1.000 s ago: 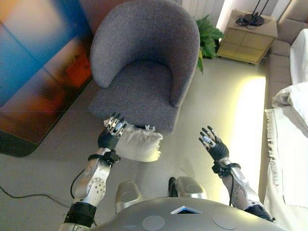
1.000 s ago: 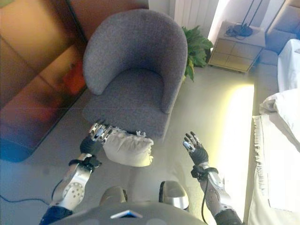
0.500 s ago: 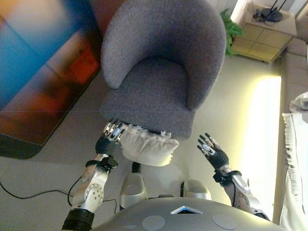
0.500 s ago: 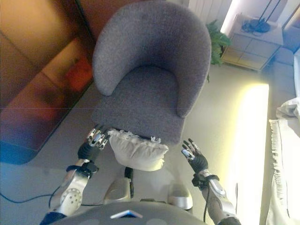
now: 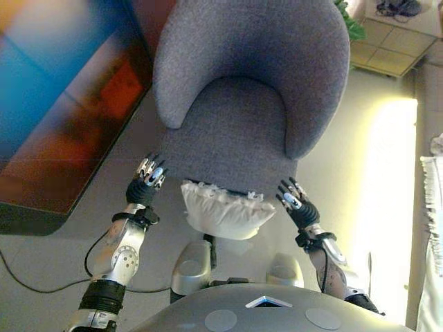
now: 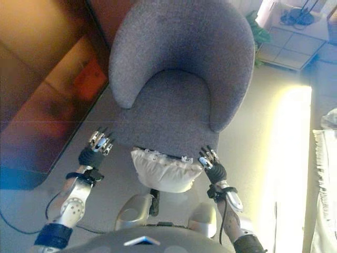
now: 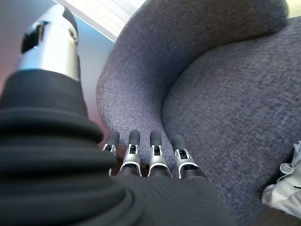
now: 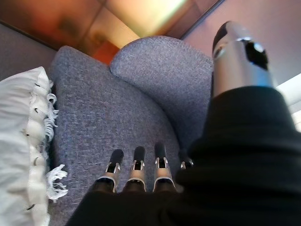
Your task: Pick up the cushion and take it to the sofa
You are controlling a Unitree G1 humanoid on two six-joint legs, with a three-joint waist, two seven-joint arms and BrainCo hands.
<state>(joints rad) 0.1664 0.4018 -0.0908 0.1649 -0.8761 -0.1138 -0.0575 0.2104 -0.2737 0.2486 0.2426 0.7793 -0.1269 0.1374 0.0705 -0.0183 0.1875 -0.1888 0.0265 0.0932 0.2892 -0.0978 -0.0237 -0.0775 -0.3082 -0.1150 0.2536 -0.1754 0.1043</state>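
Standing at the front edge of the grey armchair, the robot has one hand on each side of the white cushion, which I judge is the preparation for taking it from both ends. The cushion leans against the front edge of the armchair's seat, low down by the floor, with its fringed seam upward. The left hand is apart from the cushion's left end, its fingers straight and spread, holding nothing. The right hand is just beside the cushion's right end, also with relaxed straight fingers and empty; I cannot tell whether it touches the cloth. Nothing lies on the seat of the armchair itself. Lifting has not yet begun, and the sofa does not clearly show from here.
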